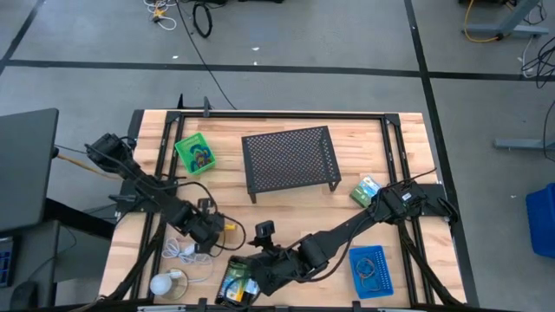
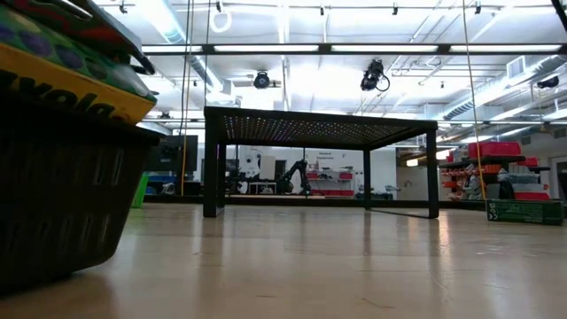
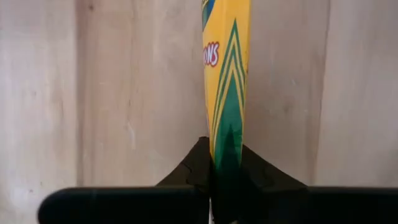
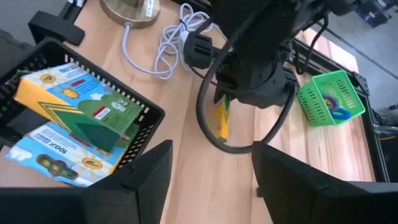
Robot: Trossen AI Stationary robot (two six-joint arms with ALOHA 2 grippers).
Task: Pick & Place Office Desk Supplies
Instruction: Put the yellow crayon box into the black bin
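Your yellow crayon box point(image 3: 227, 87) stands on edge on the table point(image 3: 112, 93), clenched in the left pincer point(image 3: 225, 180): the pick step. Next, lift it towards the black tray point(image 4: 134, 134) nearby, where the right pincer point(image 4: 211, 165) hovers, released.

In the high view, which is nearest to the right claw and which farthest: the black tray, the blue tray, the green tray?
Measured from the right claw, at the table's front edge:
1. The black tray, right beside it at the front edge, holding boxes.
2. The blue tray, further along the front, toward the right side.
3. The green tray, at the back left, about as far off as the blue one.
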